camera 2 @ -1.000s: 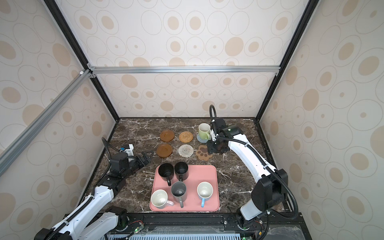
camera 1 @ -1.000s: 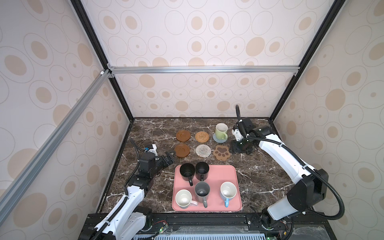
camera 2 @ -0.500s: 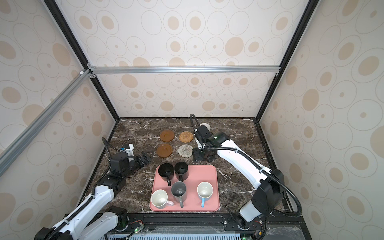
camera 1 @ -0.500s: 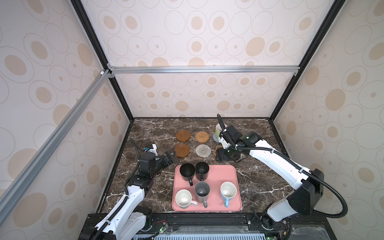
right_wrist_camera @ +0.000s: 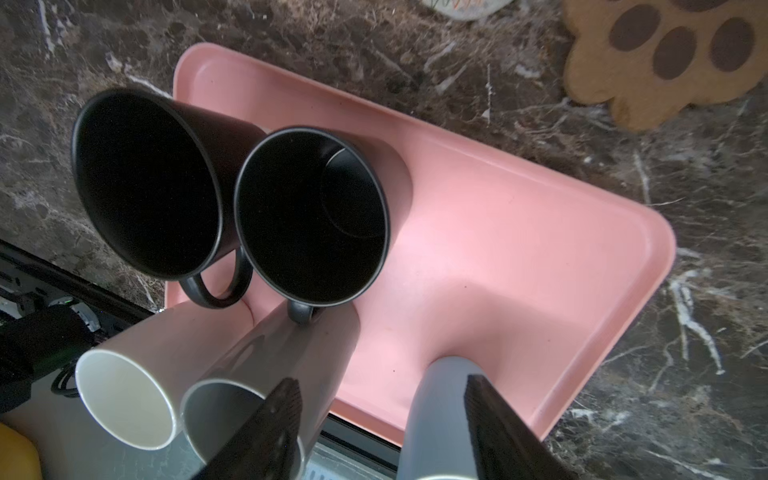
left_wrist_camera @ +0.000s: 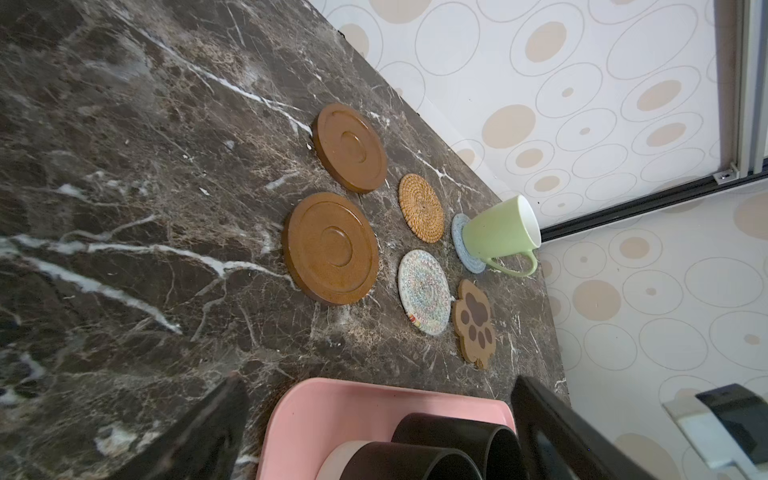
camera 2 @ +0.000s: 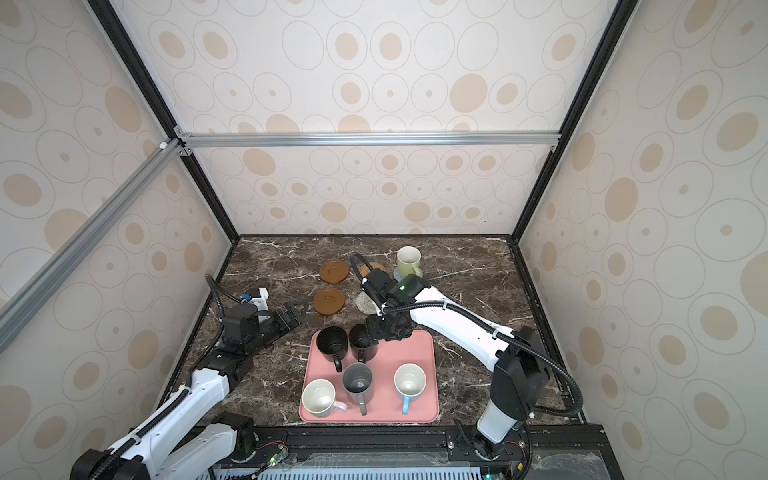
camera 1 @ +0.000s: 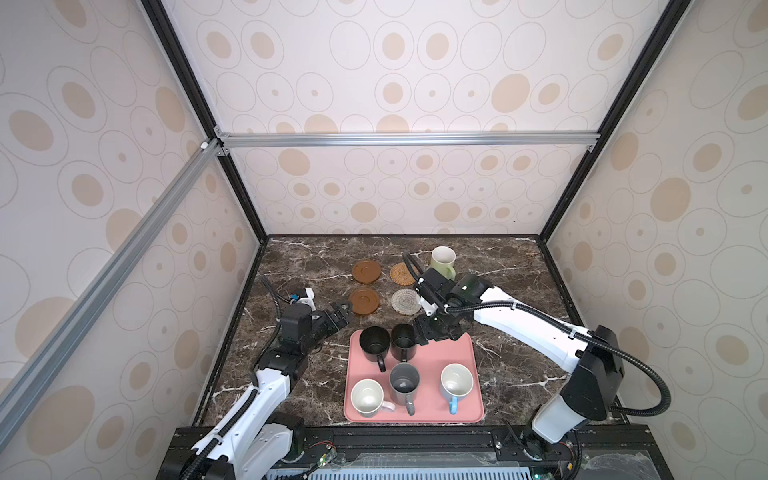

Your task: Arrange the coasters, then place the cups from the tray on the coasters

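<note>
The pink tray (camera 1: 461, 405) at the front holds two black cups (camera 1: 374, 343) (camera 1: 403, 340), a grey cup (camera 1: 404, 382), a white cup (camera 1: 366, 397) and a blue-handled cup (camera 1: 456, 380). A light green cup (camera 1: 442, 259) stands on the blue-grey coaster (camera 2: 407, 275) at the back. Two brown discs (camera 1: 366, 271) (camera 1: 364, 301), the rattan coaster (camera 1: 400, 274) and the whitish coaster (camera 1: 405, 300) lie bare. The paw coaster (left_wrist_camera: 473, 324) is hidden by my right arm in both top views. My right gripper (camera 1: 432, 328) hovers open over the tray's far edge beside the black cups. My left gripper (camera 1: 343, 309) is open and empty.
The booth's patterned walls and black frame posts close in the dark marble table (camera 1: 519, 291) on three sides. A black rail (camera 1: 415, 436) runs along the front edge. A small white connector block (camera 1: 306, 294) sits by my left arm.
My right arm has left the green cup at the back and swung forward and left to the tray's far edge, its jaws spreading a little. My left arm has not moved.
</note>
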`<move>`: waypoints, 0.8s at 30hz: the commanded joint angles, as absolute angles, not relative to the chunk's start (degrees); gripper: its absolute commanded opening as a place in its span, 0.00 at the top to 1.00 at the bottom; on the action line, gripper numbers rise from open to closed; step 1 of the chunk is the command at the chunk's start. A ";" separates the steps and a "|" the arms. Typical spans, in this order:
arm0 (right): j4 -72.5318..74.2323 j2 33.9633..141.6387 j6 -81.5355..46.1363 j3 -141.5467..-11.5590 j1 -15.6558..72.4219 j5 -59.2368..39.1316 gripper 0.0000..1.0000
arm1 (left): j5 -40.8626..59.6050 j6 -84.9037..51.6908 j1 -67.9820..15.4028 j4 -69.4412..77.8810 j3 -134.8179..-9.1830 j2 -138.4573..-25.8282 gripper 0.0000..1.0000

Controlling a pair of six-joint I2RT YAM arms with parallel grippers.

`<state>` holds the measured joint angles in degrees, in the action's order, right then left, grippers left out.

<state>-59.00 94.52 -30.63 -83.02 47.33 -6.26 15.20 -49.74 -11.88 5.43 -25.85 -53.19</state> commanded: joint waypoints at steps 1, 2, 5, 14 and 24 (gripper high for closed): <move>-59.86 96.50 -32.00 -84.41 49.34 -7.33 0.33 | 15.65 -50.28 -11.51 6.86 -27.14 -53.73 0.00; -59.77 96.96 -32.08 -84.60 49.85 -7.47 0.33 | 15.73 -50.21 -11.51 6.78 -27.24 -53.76 0.00; -59.50 98.14 -32.31 -84.80 51.05 -7.72 0.33 | 15.70 -50.22 -11.51 6.45 -27.33 -53.53 0.00; -59.81 100.43 -32.34 -86.53 52.76 -6.71 0.32 | 16.04 -50.46 -11.51 7.38 -26.74 -54.12 0.00; -60.42 102.57 -32.98 -87.63 54.74 -3.65 0.32 | 16.22 -50.47 -11.51 7.83 -26.59 -54.32 0.00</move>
